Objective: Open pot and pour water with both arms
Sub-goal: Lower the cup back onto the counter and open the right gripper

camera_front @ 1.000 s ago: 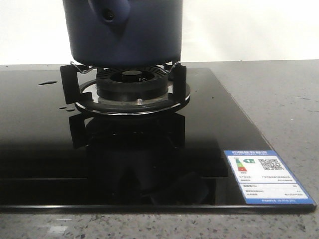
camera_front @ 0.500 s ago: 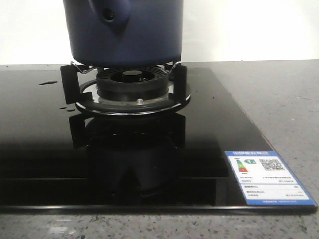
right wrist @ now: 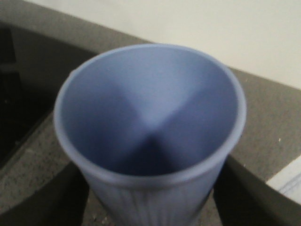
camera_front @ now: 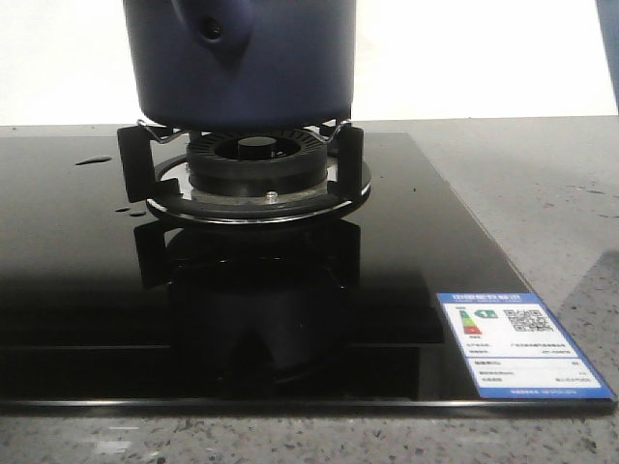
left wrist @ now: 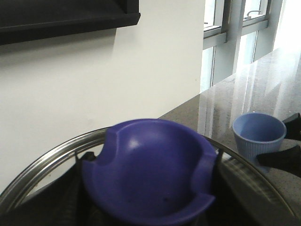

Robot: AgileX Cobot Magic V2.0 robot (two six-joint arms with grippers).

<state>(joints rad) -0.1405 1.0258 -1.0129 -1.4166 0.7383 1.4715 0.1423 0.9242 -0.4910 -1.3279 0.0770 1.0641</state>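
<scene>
The dark navy pot (camera_front: pixel 242 68) stands on the gas burner's grate, its handle stub (camera_front: pixel 215 29) facing me and its top cut off by the frame. My left gripper (left wrist: pixel 148 188) is shut on the lid's purple-blue knob (left wrist: pixel 150 165), with a dark finger on each side. The lid's steel rim (left wrist: pixel 42 160) curves around the knob. My right gripper (right wrist: pixel 150 207) is shut on a pale blue ribbed cup (right wrist: pixel 150 108), also in the left wrist view (left wrist: pixel 258 134). A blue sliver of the cup (camera_front: pixel 611 48) shows at the front view's right edge. I cannot make out any water.
The burner (camera_front: pixel 256 159) sits on a glossy black glass cooktop (camera_front: pixel 87 290) with an energy label (camera_front: pixel 517 343) at its front right corner. Grey speckled counter (camera_front: pixel 542 193) lies to the right. A few drops (camera_front: pixel 92 160) lie left of the burner. A white wall stands behind.
A blue sliver of the cup has come into the front view at the upper right edge. The pot and burner have not moved.
</scene>
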